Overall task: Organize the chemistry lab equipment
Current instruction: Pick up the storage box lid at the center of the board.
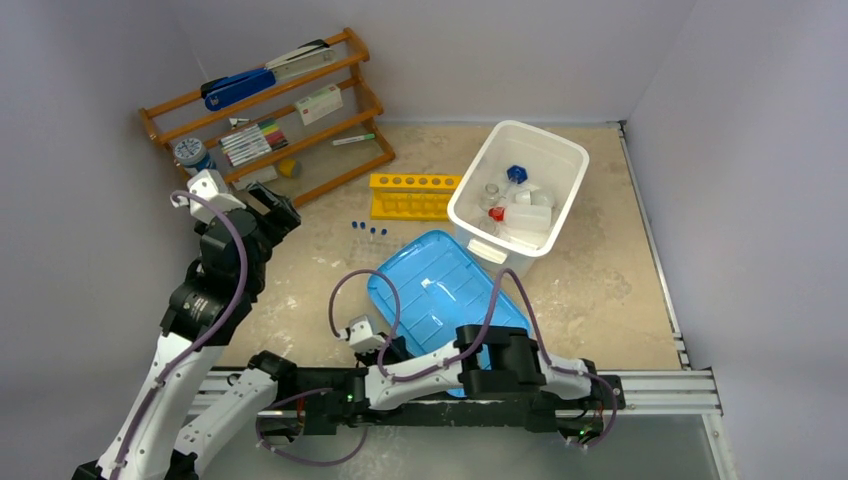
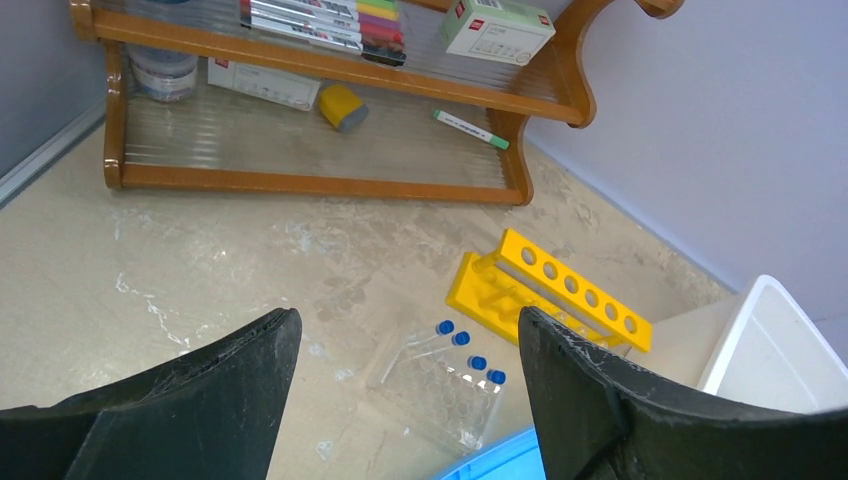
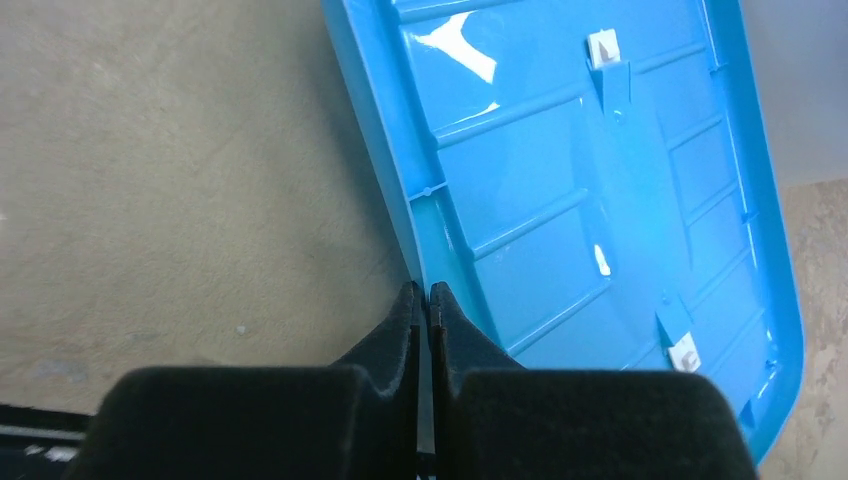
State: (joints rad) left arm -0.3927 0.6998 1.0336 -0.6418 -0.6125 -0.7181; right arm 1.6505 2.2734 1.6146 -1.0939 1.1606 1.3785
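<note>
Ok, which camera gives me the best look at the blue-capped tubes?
Left wrist: the blue-capped tubes are close, four caps and clear bodies distinct. Top external shows them only as tiny blue dots beside the yellow rack; right wrist misses them entirely.

- Beige, mottled tabletop (image 1: 600, 290), evenly lit.
- Plain pale lilac walls (image 1: 450, 50) close it in on three sides.
- Wooden shelf (image 2: 300, 182) stands at its far left corner.
</note>
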